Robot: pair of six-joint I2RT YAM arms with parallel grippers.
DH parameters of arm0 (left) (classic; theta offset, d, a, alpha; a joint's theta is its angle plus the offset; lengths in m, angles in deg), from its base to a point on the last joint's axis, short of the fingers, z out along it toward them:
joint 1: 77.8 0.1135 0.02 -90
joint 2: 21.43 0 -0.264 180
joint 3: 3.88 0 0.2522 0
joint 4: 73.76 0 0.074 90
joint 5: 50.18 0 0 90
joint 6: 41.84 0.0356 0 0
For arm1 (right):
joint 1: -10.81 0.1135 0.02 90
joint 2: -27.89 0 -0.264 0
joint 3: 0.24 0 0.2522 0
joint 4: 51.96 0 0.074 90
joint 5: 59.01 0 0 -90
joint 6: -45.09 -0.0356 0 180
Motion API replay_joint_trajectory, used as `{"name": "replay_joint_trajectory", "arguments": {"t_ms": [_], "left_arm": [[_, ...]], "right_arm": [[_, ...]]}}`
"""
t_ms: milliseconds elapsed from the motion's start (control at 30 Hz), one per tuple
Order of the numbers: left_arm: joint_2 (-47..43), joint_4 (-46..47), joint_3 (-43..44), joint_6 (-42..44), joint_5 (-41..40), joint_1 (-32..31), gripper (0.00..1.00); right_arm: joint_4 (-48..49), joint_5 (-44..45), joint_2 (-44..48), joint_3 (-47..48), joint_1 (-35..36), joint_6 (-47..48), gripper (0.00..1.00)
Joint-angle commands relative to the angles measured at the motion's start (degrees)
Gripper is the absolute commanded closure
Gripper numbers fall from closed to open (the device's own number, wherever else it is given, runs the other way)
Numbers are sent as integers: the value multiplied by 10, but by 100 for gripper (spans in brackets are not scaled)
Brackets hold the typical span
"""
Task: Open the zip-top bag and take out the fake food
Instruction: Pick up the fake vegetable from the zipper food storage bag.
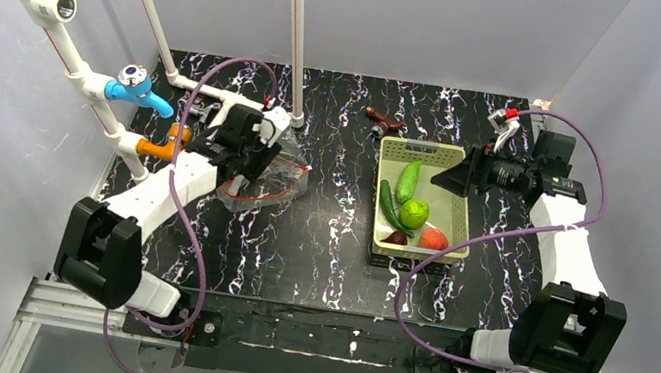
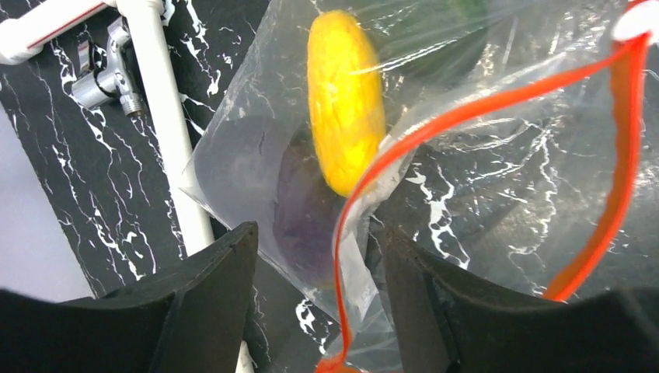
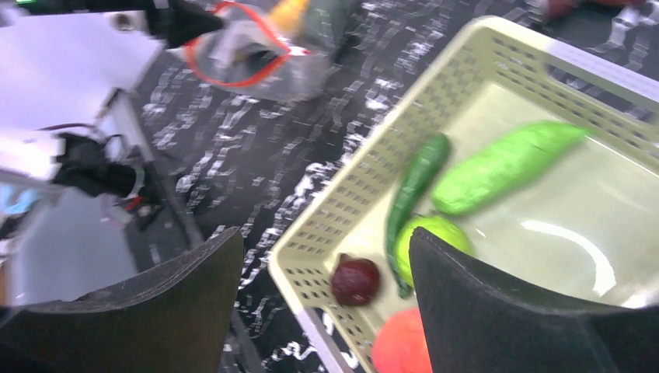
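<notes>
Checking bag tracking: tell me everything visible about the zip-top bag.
The bag is clear crinkly plastic with a red-orange zipper, which gapes in an open loop. It rests on the black marbled table beside a white pipe. A yellow piece and a purple one sit inside. Its mouth edge runs between the left gripper's parted fingers.

A black counter veined with white fills the middle of the top view. On it, left of centre, lies the clear zip-top bag; right of centre stands a yellow-green basket. A brown object lies just above the basket's upper-left corner.
</notes>
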Motion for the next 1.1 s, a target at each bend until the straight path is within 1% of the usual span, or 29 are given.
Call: {"name": "replay_joint_trajectory", "arguments": {"t_ms": [0, 67, 167, 267, 400, 533, 667, 833, 1067], "left_arm": [[35, -39, 43, -16, 36, 25, 48], [50, -44, 50, -25, 41, 30, 54], [61, -48, 57, -33, 48, 31, 72], [45, -51, 62, -42, 66, 32, 100], [-20, -20, 50, -60, 95, 31, 100], [-91, 25, 22, -58, 78, 20, 100], [-137, 47, -2, -38, 61, 3, 100], [-162, 48, -38, -41, 56, -8, 100], [-177, 38, -83, -99, 52, -10, 100]], "right_arm": [[41, -138, 20, -16, 1, -3, 16], [41, -138, 20, -15, 2, 17, 16], [29, -137, 16, -5, 1, 21, 16], [7, -135, 8, 8, 2, 21, 16], [2, -121, 7, 13, 2, 21, 16], [9, -90, 8, 14, 3, 21, 16], [11, -61, 5, 18, 5, 21, 16], [9, -60, 3, 20, 5, 21, 16], [10, -67, 1, 18, 5, 21, 16]]}}
